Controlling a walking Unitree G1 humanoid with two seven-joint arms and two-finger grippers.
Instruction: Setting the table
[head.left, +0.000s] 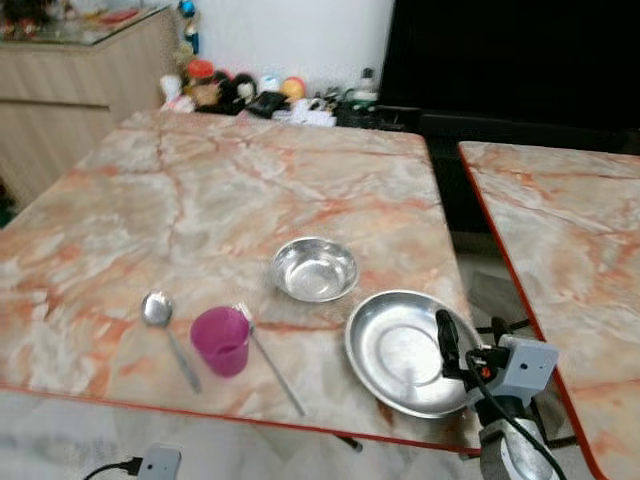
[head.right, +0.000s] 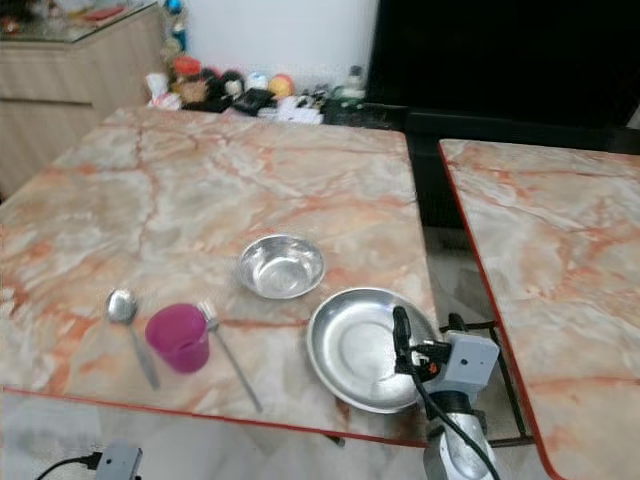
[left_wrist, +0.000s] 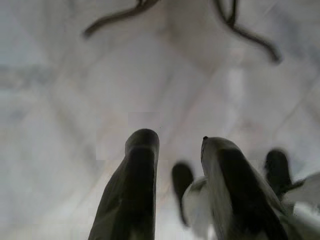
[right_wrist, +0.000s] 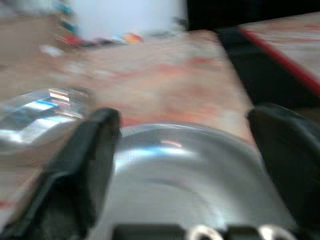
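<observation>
On the marble table, near its front edge, lie a spoon, a pink cup, a fork, a small steel bowl and a wide steel plate. My right gripper is at the plate's right rim. In the right wrist view it is open, its fingers spread wide either side of the plate and holding nothing. My left gripper hangs idle over pale floor, with a gap between its fingers.
A second marble table stands to the right across a narrow gap. Toys and small items crowd the far edge by the wall. A wooden cabinet is at the back left. The white housing with a cable over the floor is part of my left gripper.
</observation>
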